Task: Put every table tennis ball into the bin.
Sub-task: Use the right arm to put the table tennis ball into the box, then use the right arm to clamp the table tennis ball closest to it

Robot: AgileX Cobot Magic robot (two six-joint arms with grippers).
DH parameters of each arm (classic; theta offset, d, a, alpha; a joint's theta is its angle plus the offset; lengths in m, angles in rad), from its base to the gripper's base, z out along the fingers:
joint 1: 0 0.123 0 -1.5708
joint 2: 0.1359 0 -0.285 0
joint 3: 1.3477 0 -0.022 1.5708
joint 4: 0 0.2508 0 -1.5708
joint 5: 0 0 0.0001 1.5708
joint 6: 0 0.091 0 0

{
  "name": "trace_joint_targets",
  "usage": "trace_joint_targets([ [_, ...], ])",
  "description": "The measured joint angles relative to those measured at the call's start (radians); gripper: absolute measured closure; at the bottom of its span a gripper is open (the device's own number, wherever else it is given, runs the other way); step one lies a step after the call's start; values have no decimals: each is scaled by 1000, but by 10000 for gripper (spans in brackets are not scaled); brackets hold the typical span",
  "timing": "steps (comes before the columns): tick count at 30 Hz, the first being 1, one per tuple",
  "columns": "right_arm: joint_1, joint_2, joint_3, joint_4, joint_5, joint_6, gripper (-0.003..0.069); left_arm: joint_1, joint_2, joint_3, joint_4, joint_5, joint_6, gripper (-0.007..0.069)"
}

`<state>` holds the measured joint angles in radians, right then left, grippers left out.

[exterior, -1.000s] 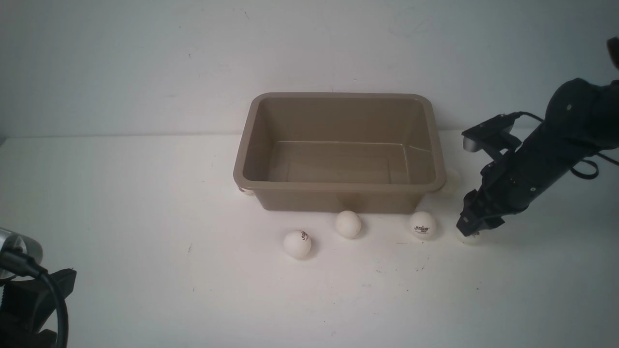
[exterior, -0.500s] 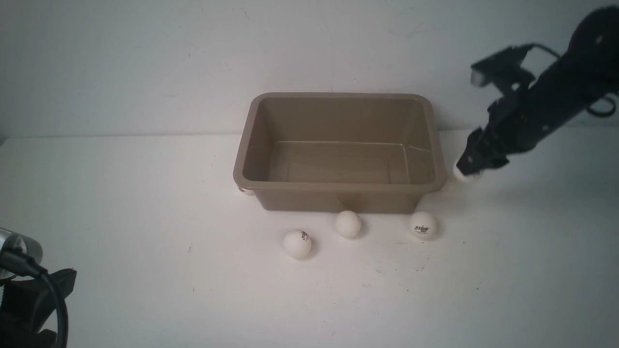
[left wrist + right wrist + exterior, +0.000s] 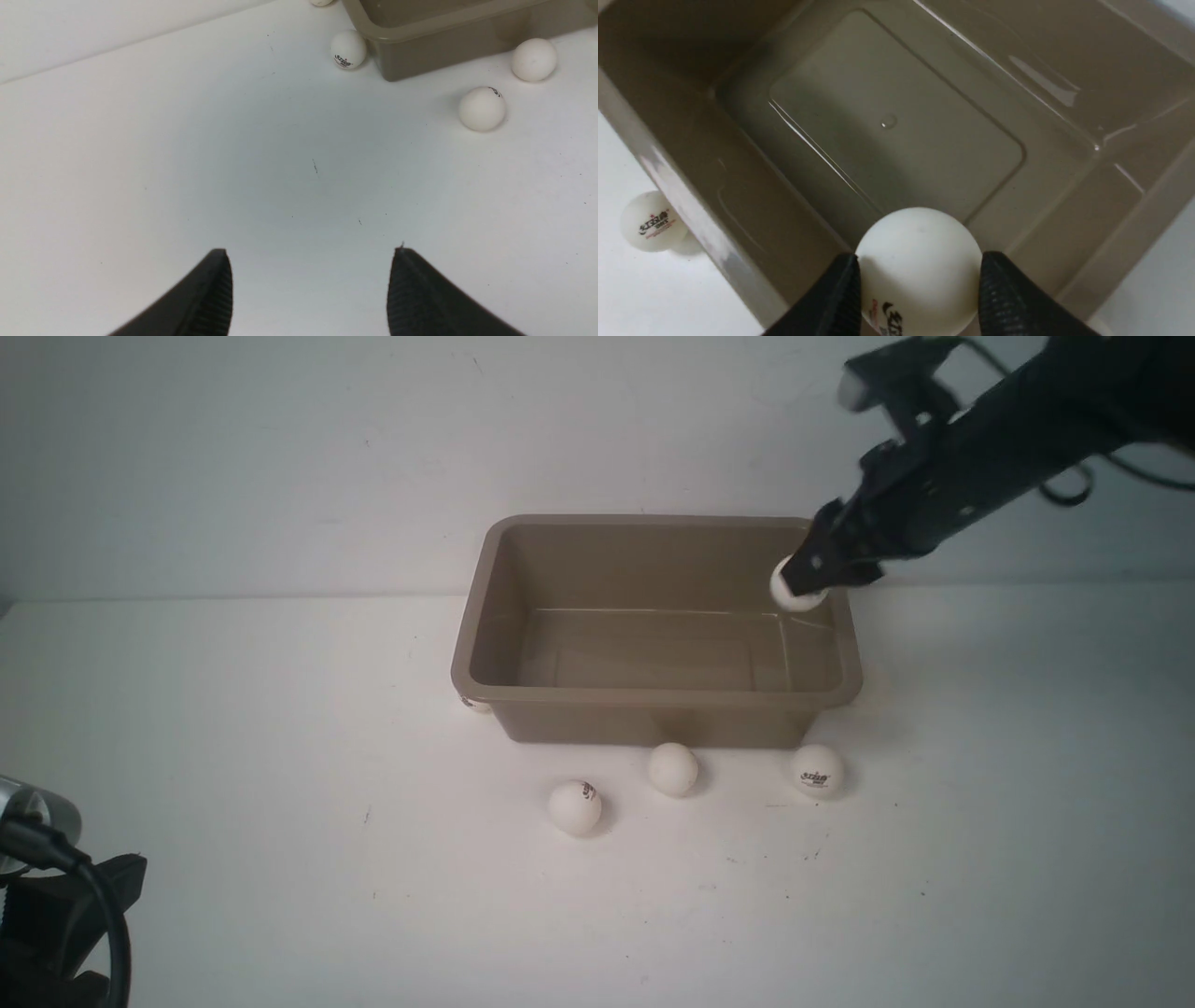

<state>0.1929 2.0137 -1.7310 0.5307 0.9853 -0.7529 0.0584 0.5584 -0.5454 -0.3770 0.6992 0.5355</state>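
Note:
The taupe bin (image 3: 653, 696) stands mid-table with nothing on its floor. My right gripper (image 3: 801, 581) hangs over its far right corner, shut on a white table tennis ball (image 3: 794, 592). The right wrist view shows that ball (image 3: 920, 261) pinched between both fingers above the bin's floor (image 3: 896, 140). Three balls lie in front of the bin (image 3: 574, 806) (image 3: 672, 768) (image 3: 817, 771). Another ball (image 3: 476, 705) peeks out at its front left corner. My left gripper (image 3: 310, 261) is open over bare table, well short of the balls (image 3: 482, 108) (image 3: 348, 49).
White tabletop all round, with a white wall behind the bin. The left arm's body and cable (image 3: 56, 905) fill the near left corner. A ball (image 3: 653, 221) rests against the bin's outer wall in the right wrist view.
My right gripper has lifted the ball off the table to the right of the bin and carried it up and left, over the bin's far right corner. The left arm has stayed still.

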Motion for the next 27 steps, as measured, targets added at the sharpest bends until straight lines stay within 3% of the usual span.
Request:
trace_joint_targets([
  [8,3,41,0,11,-72,-57,323,0,0,0,0,-2,0,220],
  [9,3,41,0,16,-77,-62,253,0,0,0,0,-2,0,220],
  [11,3,41,0,16,-80,-63,217,0,0,0,0,-2,0,220],
  [12,3,40,0,17,-89,-63,140,0,0,0,0,-2,0,220],
  [15,1,26,-1,1,-108,-57,62,0,0,0,0,-2,0,220],
  [22,-69,-73,-18,-115,-92,-28,56,0,0,0,0,-2,0,220],
  [27,-135,-89,-20,-142,28,-43,85,0,0,0,0,-2,0,220],
])
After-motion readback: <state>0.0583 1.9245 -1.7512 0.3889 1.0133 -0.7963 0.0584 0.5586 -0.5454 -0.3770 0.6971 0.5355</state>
